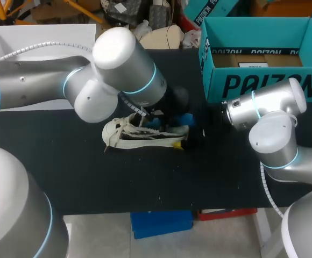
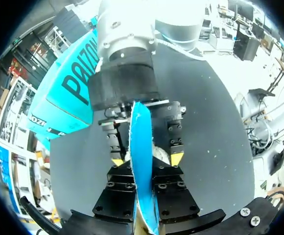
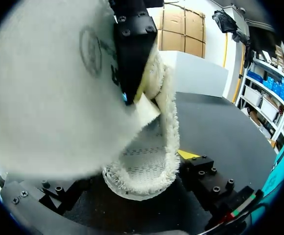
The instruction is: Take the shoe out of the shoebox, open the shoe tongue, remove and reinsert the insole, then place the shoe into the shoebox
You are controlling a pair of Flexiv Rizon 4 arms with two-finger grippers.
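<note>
My left claw clamps the insole (I'd judge it light and floppy, best pinched near one end).

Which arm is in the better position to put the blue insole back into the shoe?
Left, probably. The left gripper is shut on the blue insole right over the shoe; the right gripper only sits at the shoe's end.

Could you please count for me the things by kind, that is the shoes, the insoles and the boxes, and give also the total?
Shoes: 1, the white shoe
Insoles: 1, the blue insole
Boxes: 2, the teal shoebox and the white box
Total: 4
</note>
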